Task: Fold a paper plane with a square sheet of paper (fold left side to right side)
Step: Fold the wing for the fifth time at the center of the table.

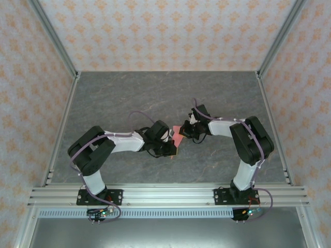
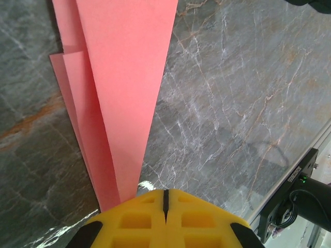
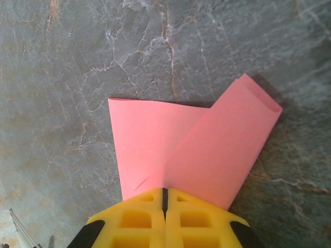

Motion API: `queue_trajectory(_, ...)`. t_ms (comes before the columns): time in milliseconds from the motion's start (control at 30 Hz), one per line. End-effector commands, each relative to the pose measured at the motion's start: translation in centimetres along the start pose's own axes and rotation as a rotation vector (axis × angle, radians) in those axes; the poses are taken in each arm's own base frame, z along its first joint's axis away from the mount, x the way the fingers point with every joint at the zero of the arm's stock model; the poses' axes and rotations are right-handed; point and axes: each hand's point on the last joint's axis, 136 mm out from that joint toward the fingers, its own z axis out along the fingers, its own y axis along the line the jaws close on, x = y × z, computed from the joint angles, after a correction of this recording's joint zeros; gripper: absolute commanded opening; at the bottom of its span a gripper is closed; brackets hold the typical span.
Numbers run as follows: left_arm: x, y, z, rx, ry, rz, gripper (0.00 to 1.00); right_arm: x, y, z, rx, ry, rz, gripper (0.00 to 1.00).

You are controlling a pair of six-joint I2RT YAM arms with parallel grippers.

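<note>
Pink paper [image 1: 177,135] mid-table betw. both grippers, L gripper [image 2: 166,194] clamped shut on its narrow tip, paper running to 12 o'clock, R gripper [image 3: 164,192] pinching other end, flaps fanning to 1 o'clock, grey marble table [image 1: 129,98] below.

2 black-and-white arms [image 1: 122,141], purple cables [image 1: 138,114], yellow gridded jaws, possibly green base LEDs [image 1: 103,211].

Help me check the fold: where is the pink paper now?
In the top view, the pink paper is at the middle of the grey table, pinched between the left gripper and the right gripper.
</note>
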Motion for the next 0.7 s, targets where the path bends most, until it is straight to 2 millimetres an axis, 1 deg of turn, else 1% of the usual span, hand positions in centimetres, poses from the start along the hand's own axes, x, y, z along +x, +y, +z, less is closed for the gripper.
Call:
queue_trajectory(0,-0.5,0.0,0.2,-0.001,-0.020,-0.006,0.03,0.8,-3.8,0.5,0.151,0.015,0.040,0.02)
queue_trajectory(133,-0.3,0.6,0.6,-0.008,-0.016,-0.016,0.03,0.8,-3.8,0.4,0.153,0.015,0.041,0.02)
queue_trajectory(267,-0.1,1.6,0.9,-0.036,-0.017,-0.024,0.02,0.8,-3.8,0.4,0.156,0.013,0.039,0.03)
queue_trajectory(667,0.2,2.0,0.8,-0.044,-0.018,-0.027,0.02,1.0,-4.4,0.4,0.185,0.024,0.041,0.02)
